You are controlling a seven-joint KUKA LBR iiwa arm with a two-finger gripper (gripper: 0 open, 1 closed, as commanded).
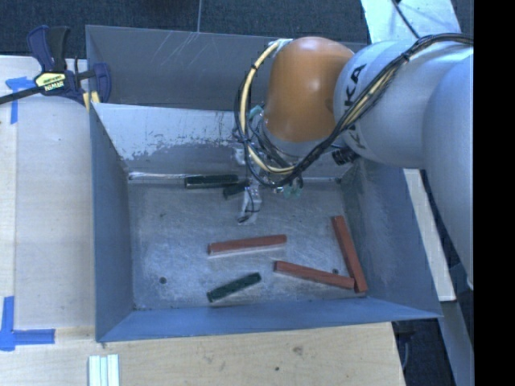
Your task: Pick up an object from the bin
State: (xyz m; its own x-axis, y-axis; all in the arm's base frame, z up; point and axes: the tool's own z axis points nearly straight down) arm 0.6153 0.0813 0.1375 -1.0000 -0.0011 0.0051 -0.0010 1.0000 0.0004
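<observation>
Near back wall of grey metal bin, about centre: gripper low over floor, pointing down, under orange wrist cover and a loop of yellow-and-black cables. From right, big pale arm across back-right corner of bin, dark lettering on its casing. How far open: cannot tell, its lower end small and half hidden below cables; likewise cannot tell whether anything gripped. Nearest thing: black pen-like stick, flat on floor along foot of back wall, lengthwise left to right, right end just beside gripper and slightly behind it. Probably a marker, too dark against wall shadow to be sure. Next nearest: reddish-brown flat bar, mid-floor, in front of gripper, near but apart, lying almost left to right, right end a touch further back. Front-right: second reddish-brown bar, slanting forward toward right. By right wall: third reddish-brown bar, running front to back, front end meeting right end of second bar at a corner. Near front wall, left of second bar: dark greenish short stick, tilted, right end further back, well apart from gripper. Floor scuffed and pale under all of them; back wall scratched and speckled in a band just above black pen-like stick.
</observation>
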